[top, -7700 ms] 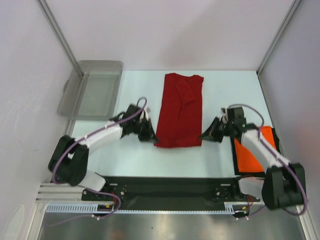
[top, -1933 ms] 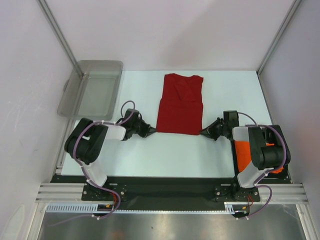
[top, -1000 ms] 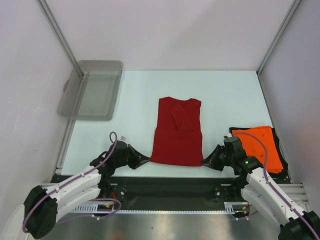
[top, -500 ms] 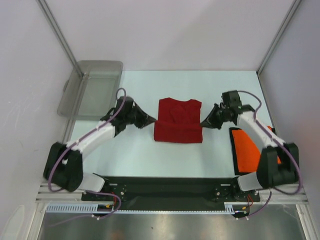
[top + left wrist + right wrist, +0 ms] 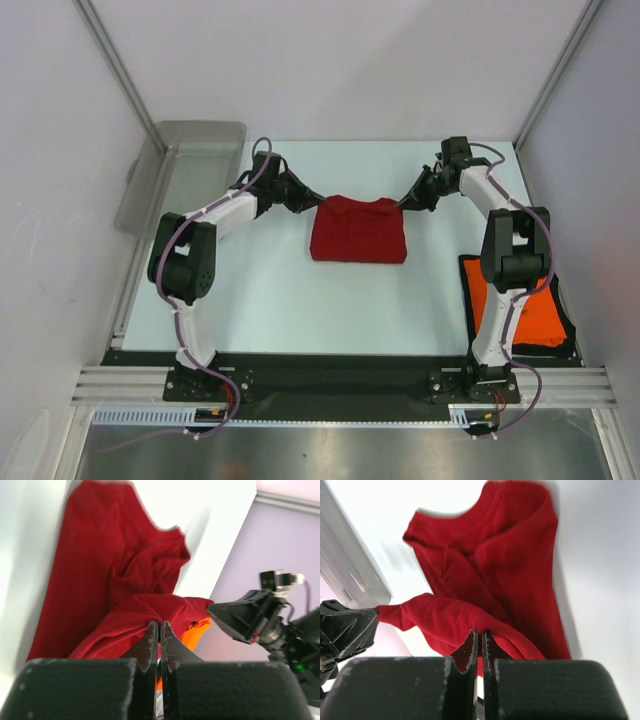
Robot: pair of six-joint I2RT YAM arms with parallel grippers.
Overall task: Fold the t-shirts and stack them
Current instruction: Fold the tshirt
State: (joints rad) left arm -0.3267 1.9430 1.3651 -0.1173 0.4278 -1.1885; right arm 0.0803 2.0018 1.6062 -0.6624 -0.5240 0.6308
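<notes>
Nearest the arm bases, on the right side of the table (image 5: 300, 290), the bright orange t-shirt (image 5: 535, 315) lies flat, partly hidden behind the right arm's upright links. Farther in, at mid-table, the dark red t-shirt (image 5: 358, 232) lies doubled over into a roughly square block, well apart from the orange one. At its far edge both arms reach inward. The left gripper (image 5: 312, 200) is at the far left corner and the right gripper (image 5: 404, 203) at the far right corner. In the left wrist view the 2 fingers (image 5: 149, 640) are pressed almost together, pinching a fold of red cloth at their tips, and the held layer drapes over the rumpled layer below. The right wrist view shows the same on its side: 2 fingers (image 5: 467, 652) closed tight on a red fold, with the neckline visible beyond. Farthest back, at the far left corner, a translucent grey tub (image 5: 185, 190) sits beside the left arm, clear of both shirts.
</notes>
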